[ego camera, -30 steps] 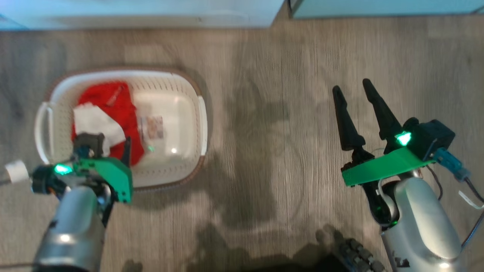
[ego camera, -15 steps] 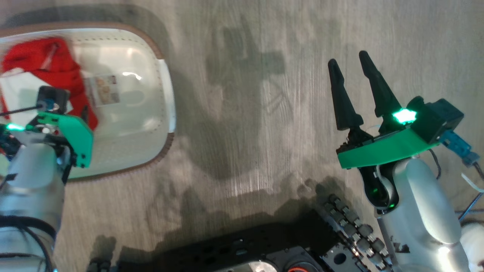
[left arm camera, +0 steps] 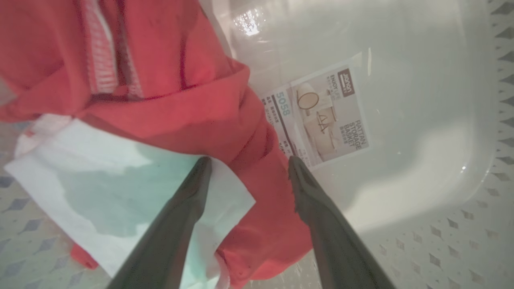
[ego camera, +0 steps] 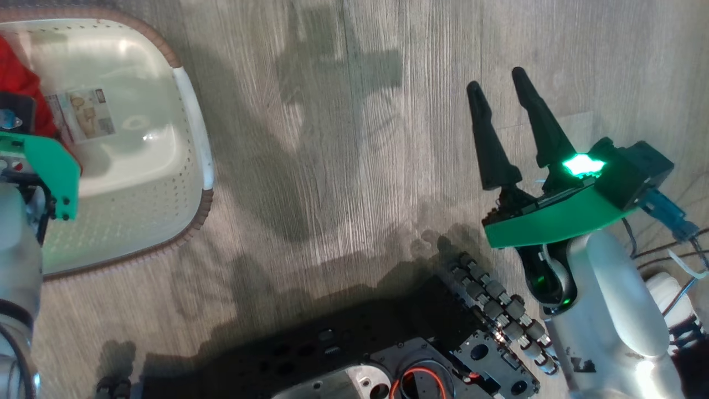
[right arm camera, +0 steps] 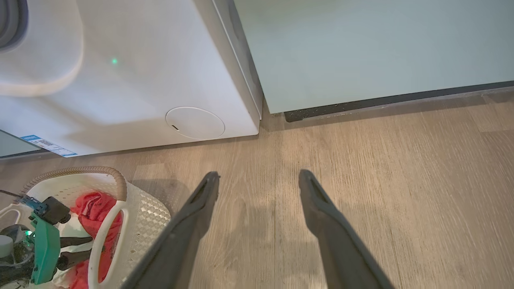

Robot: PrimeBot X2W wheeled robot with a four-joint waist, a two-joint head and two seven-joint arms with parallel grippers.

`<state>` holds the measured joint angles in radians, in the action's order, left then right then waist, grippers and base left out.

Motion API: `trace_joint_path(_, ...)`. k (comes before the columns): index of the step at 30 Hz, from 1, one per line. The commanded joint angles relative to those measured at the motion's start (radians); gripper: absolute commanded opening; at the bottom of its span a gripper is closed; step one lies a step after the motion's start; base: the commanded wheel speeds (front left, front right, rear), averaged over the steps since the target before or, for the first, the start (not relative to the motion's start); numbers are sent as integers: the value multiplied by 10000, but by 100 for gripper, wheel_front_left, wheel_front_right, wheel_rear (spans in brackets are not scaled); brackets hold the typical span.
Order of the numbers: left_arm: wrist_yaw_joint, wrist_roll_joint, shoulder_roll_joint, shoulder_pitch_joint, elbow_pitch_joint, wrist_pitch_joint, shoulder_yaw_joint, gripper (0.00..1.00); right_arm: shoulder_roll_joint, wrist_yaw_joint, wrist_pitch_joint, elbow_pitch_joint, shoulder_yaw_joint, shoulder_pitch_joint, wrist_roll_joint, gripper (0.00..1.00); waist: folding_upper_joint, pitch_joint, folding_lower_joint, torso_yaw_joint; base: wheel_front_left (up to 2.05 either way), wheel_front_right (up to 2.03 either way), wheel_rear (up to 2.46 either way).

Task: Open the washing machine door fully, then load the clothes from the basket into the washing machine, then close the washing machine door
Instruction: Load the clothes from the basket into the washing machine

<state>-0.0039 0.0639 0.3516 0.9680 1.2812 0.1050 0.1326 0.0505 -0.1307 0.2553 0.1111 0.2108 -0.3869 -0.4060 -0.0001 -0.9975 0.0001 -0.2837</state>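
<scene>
Two grippers stand spread: left gripper (left arm camera: 247,168), far left, over the clothes (left arm camera: 168,92) in the basket (left arm camera: 421,120), possibly touching fabric; right gripper (ego camera: 497,83), centre right, above the floor (ego camera: 343,166).

basket (left arm camera: 421,120): glossy plastic | clothes (left arm camera: 180,100): soft cloth | floor (ego camera: 360,166): matt wood

There is one basket (ego camera: 195,133), one red garment (left arm camera: 168,92) and one paper label (left arm camera: 321,116). There is one washing machine (right arm camera: 140,80) with one round flap (right arm camera: 195,123) and one sticker (right arm camera: 48,145), and one cabinet (right arm camera: 361,48). There are two grippers, the left gripper (left arm camera: 249,159) and the right gripper (ego camera: 496,79), with two fingers (ego camera: 488,149) each.
</scene>
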Motion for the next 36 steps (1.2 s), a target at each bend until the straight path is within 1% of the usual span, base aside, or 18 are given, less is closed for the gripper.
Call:
trace_joint_path(1, 116, 77, 547, -190, 24, -46, -101, 100, -3, 0, 65, -267, 257, 336, -86, 100, 1, -48, -1, -29, 0, 0, 0)
trace_joint_path(3, 279, 5, 628, -80, 38, -138, -152, 100, -3, 0, 65, -262, 315, 405, -54, 100, 1, -75, -1, -44, 0, 0, 0)
trace_joint_path(5, 400, 118, 726, 57, 58, -437, 12, 100, -3, 0, 65, -302, 355, 530, 108, 100, 1, -110, -1, -41, 0, 0, 0)
trace_joint_path(10, 451, 216, 724, 412, 74, -679, 239, 100, -3, 0, 65, -443, 275, 718, 238, 100, 1, -276, -1, -25, 0, 0, 0)
trace_joint_path(14, 314, 473, 612, 602, 82, -869, 641, 100, -3, 0, 65, -505, 315, 784, 285, 100, 1, -370, -1, 11, 0, 0, 0)
trace_joint_path(16, 163, 611, 559, 628, 85, -997, 864, 100, -3, 0, 65, -535, 356, 809, 295, 100, 1, -398, -1, 20, 0, 0, 0)
trace_joint_path(19, -209, 822, 489, 621, 90, -1313, 1222, 100, -3, 0, 65, -547, 393, 826, 333, 100, 1, -432, -1, 52, 0, 0, 0)
trace_joint_path(22, -408, 877, 450, 583, 92, -1641, 1399, 100, -3, 0, 65, -550, 406, 822, 383, 100, 1, -456, -1, 85, 0, 0, 0)
trace_joint_path(30, -302, 843, 487, 548, 94, -1969, 1557, 100, -3, 0, 65, -589, 392, 873, 467, 100, 1, -509, -1, 154, 0, 0, 0)
trace_joint_path(36, -134, 762, 443, 624, 95, -2133, 1637, 100, -3, 0, 65, -597, 386, 894, 542, 100, 1, -563, -1, 241, 0, 0, 0)
